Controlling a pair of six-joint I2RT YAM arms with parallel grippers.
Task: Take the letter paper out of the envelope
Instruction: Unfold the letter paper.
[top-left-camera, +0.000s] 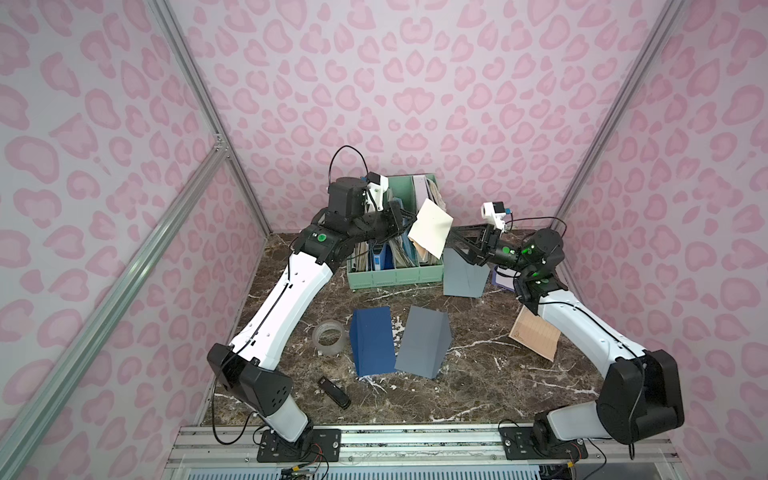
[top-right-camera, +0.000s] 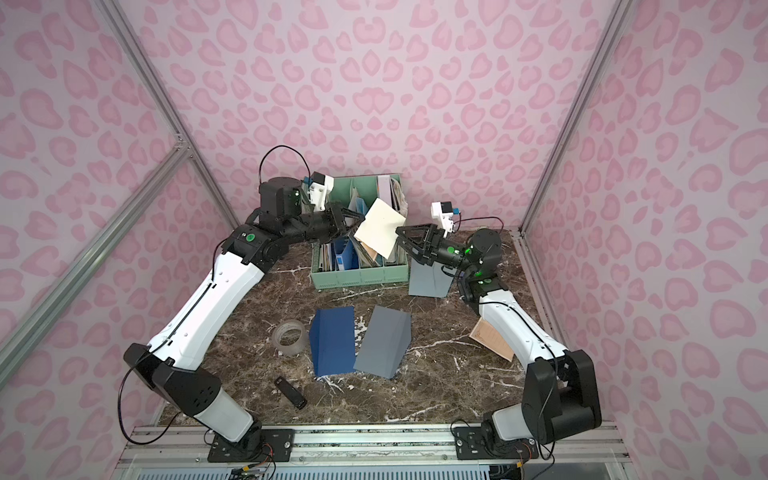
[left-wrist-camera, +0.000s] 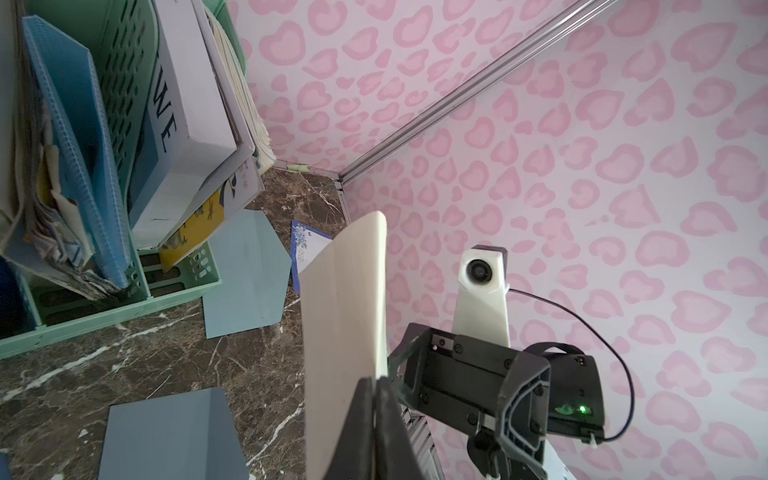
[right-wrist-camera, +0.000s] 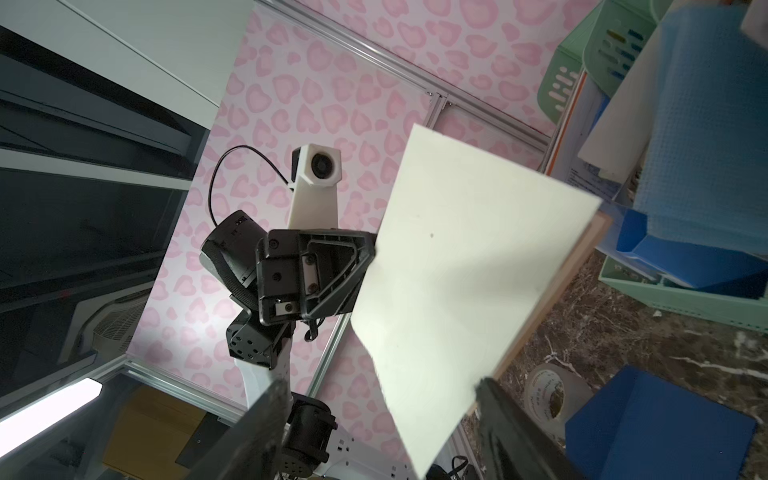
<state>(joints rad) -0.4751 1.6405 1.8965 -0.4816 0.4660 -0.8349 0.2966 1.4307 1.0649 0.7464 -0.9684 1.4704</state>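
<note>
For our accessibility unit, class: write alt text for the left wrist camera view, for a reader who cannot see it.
The left gripper, shut, pinches the edge of a cream envelope held above a marble table. The right gripper stands open beside the envelope, and a green file organiser full of books sits on the table.

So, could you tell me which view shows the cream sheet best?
The right wrist view: the cream sheet shows its broad face large. Both top views show it small and tilted; the left wrist view sees it nearly edge-on.

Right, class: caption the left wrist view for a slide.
Left gripper's jaws, shut, hold the cream envelope over the marble tabletop.
</note>
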